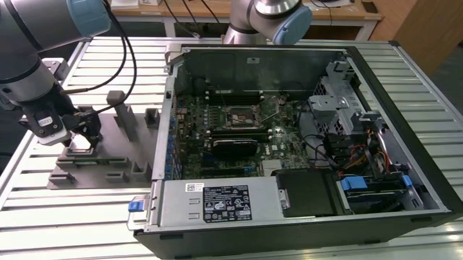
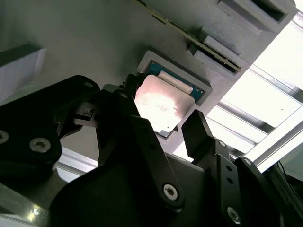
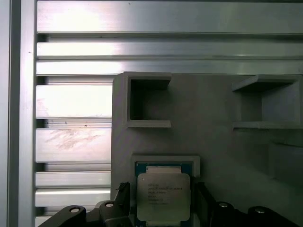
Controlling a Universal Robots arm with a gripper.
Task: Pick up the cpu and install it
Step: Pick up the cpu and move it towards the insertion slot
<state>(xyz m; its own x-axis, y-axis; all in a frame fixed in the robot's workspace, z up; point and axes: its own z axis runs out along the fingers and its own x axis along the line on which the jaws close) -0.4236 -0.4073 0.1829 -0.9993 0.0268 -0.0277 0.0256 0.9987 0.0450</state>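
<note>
The gripper (image 1: 82, 142) hung low over the grey fixture plate (image 1: 87, 180) on the slatted aluminium bench (image 1: 108, 65), to the exterior view's left of the open computer case (image 1: 253, 70). Its jaws stood open, one finger on either side of the cpu (image 3: 163, 196). The cpu lay flat in its framed pocket on the plate, ungripped.

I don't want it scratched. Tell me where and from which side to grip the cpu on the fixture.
Take the cpu by two opposite side edges, coming from straight above. It lies flat, metal top up, in a shallow framed pocket of the grey fixture, so only its edges offer a hold. The hand straddles it, open.
</note>
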